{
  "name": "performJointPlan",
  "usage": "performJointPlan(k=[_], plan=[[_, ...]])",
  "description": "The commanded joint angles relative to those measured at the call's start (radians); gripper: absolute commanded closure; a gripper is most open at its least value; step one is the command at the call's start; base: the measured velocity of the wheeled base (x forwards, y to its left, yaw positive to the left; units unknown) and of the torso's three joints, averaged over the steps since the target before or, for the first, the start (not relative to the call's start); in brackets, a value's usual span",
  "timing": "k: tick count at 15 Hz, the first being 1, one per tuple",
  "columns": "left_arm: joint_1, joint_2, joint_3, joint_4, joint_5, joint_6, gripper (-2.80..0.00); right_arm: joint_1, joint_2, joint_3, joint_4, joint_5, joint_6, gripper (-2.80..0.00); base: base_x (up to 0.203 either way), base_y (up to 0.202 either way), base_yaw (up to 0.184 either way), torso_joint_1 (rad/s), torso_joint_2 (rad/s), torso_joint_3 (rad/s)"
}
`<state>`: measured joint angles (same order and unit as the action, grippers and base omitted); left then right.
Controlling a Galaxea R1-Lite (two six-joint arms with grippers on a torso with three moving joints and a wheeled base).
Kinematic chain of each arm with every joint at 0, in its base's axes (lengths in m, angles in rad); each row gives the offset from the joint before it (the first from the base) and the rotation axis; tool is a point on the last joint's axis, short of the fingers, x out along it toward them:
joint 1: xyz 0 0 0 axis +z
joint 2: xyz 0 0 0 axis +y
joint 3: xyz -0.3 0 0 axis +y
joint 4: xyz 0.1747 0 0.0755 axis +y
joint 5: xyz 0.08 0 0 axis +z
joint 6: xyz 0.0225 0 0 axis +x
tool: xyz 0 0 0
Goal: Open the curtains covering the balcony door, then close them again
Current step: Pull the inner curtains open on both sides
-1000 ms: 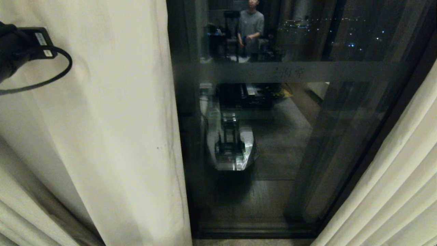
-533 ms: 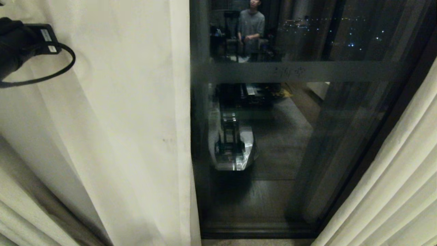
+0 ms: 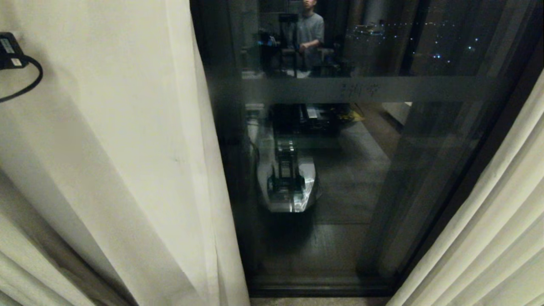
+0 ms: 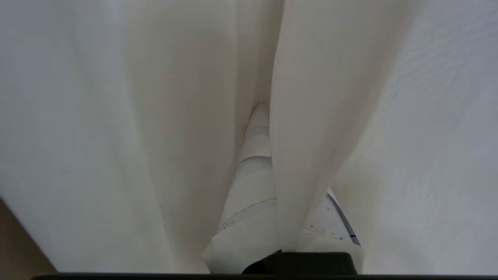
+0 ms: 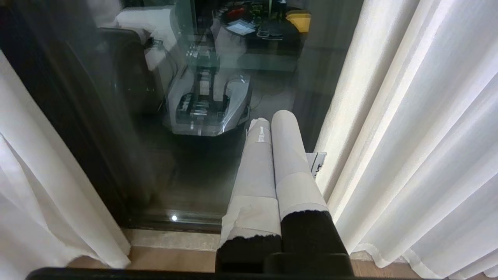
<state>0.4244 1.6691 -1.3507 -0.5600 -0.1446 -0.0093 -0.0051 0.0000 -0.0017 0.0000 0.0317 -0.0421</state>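
Looking down from our head, we see the curtains parted: the left curtain panel (image 3: 127, 148) hangs over the left side of the balcony door (image 3: 340, 170), the right curtain panel (image 3: 488, 238) sits at the far right edge, and dark glass shows between them. Our left gripper (image 4: 268, 155) is closed on a fold of the left panel, with the fabric pinched between its taped fingers (image 4: 253, 186). Our right gripper (image 5: 272, 155) hangs low in front of the glass, just beside the right panel, fingers pressed together and holding nothing. A person (image 3: 309, 32) is reflected in the glass.
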Motion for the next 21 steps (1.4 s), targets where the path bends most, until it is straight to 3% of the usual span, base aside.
performJointPlan(k=[1,5,11,21], plan=[[0.107,0.034,-0.048,-0.003,-0.046,-0.034,0.00,0.001,0.002,0.000,0.000,0.001,-0.001,0.00,0.000,0.000,0.000,0.000,0.00,0.000],[0.273,0.089,-0.099,-0.007,-0.159,-0.113,0.00,0.001,0.002,0.000,0.000,0.001,-0.001,0.00,0.000,0.000,0.000,0.000,0.00,0.000],[0.460,0.212,-0.198,-0.019,-0.325,-0.129,0.00,0.001,0.002,0.000,0.000,0.001,-0.001,0.00,0.000,0.000,0.000,0.000,0.00,0.000],[0.625,0.479,-0.428,-0.092,-0.346,-0.185,0.00,0.001,0.002,0.000,0.000,0.001,-0.001,0.00,0.000,0.000,0.000,0.000,0.00,0.000]])
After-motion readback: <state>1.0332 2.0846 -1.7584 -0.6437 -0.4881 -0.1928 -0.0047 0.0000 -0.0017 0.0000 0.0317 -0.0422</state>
